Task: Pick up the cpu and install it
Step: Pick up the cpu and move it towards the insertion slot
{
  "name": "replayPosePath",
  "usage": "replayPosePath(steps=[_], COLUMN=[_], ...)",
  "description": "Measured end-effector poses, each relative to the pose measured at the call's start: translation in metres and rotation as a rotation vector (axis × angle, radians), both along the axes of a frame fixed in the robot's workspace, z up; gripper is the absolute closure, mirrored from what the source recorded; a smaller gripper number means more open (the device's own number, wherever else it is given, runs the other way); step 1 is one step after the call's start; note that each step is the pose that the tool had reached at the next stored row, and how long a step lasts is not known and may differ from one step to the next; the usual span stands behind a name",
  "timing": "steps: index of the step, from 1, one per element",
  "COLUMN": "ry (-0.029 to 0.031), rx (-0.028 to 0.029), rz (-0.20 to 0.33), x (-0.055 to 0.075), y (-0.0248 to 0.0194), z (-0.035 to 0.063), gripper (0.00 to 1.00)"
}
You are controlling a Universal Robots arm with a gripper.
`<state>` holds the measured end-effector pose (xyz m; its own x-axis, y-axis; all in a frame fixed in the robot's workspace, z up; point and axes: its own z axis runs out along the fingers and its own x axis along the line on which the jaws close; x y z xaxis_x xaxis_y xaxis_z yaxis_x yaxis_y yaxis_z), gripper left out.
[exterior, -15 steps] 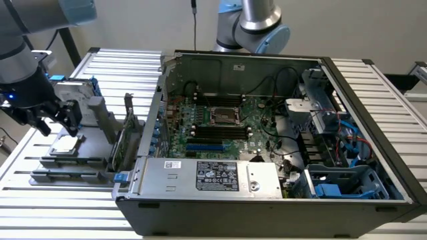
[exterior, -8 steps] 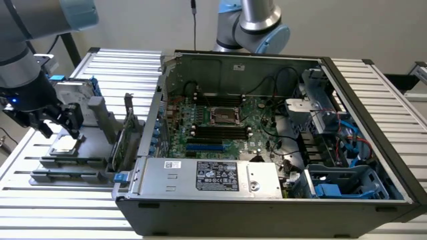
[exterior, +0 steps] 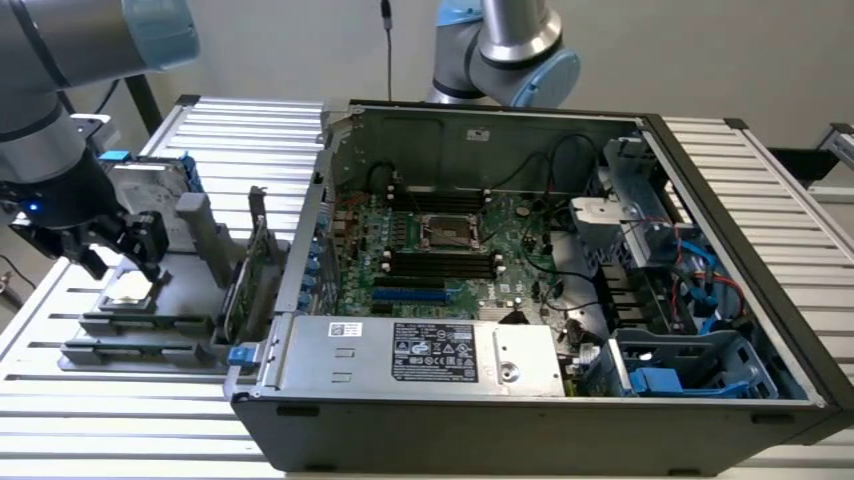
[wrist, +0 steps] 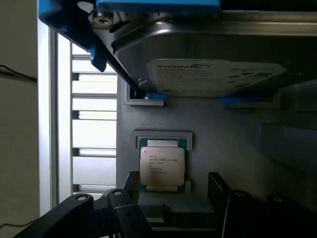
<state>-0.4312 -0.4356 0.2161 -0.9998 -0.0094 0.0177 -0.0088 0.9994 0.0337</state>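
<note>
The gripper (exterior: 120, 262) is down low at the exterior view's left, its black fingers (exterior: 88, 258) spread as wide as they go and nothing between them. It hangs right over the cpu (exterior: 130, 292), close above it; from here I can't tell whether the fingertips touch anything. From the wrist view, one finger (wrist: 218, 186) stands on either side of the chip with the gripper (wrist: 174, 184) centred just past its near edge, and there's clear grey surface only between the right pad and the chip; the left pad is right at the chip's edge.

The cpu (wrist: 162, 167) lies flat, silver top up with print on it, seated in a shallow square recess of a grey fixture (exterior: 147, 325). It is not in the machine.

Just beyond the chip, on the far side of that fixture, the hard drive (exterior: 140, 185) in its blue frame leans up; in the wrist view the hard drive (wrist: 213, 74) has its label facing the camera. A green card (exterior: 247, 280) stands on edge between the fixture and the computer case (exterior: 534, 430).

The case lies open on the slatted table (exterior: 120, 400), to the exterior view's right of the fixture. Inside, the motherboard's socket (exterior: 447, 232) sits in the middle, black memory slots (exterior: 441, 265) on its near and far sides, and the power supply (exterior: 414, 350) runs along the near wall.
</note>
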Motion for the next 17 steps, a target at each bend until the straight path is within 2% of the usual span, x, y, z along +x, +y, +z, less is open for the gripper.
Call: replayPosePath(steps=[5,13,17], ry=[0.0024,0.0024,0.0025], rx=[0.0037,0.0057,0.0104], rz=[0.000,0.000,0.000], x=[-0.001,-0.005,-0.006], y=[0.0000,0.0000,0.0000], z=[-0.0046,-0.0169,-0.0214], gripper=[0.33,0.33,0.33])
